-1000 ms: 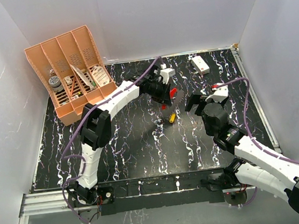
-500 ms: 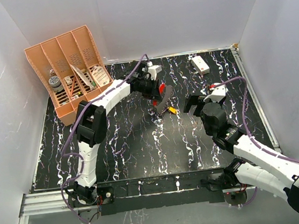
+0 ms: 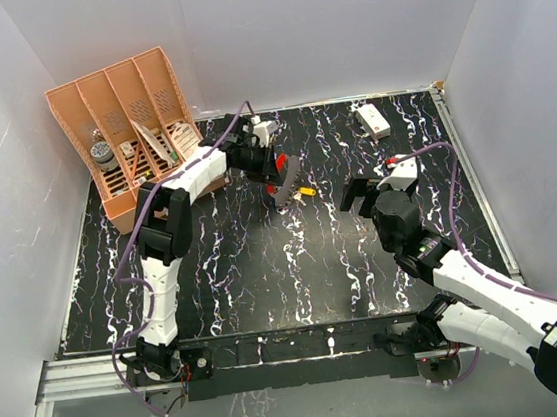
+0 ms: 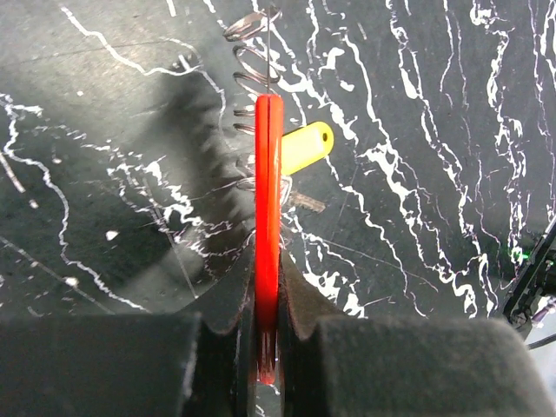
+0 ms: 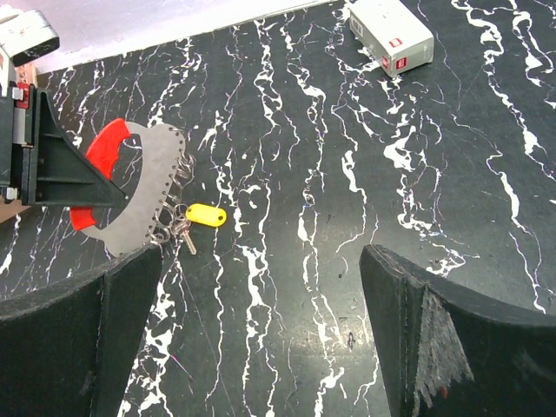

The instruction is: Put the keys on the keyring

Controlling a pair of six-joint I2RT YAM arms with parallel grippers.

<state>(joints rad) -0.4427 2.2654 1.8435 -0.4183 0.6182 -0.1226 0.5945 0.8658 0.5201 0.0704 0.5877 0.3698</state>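
The left fingers (image 4: 228, 304) are clamped flat on the red keyring (image 5: 106, 149), which stands on edge over the desk (image 5: 347, 217) with a grey toothed plate (image 5: 143, 195) fanning out from it. The keys (image 5: 181, 231) lie on the desk right at the toothed edge, on the side away from the left fingers and facing the right arm. I cannot tell whether any are hooked on. The yellow head (image 5: 206, 214) lies crosswise to the right arm's reach, the silvery blades angling back toward it. The right fingers (image 5: 113, 347) gape wide and empty, well short of the keys; I would say that arm has the clearer approach
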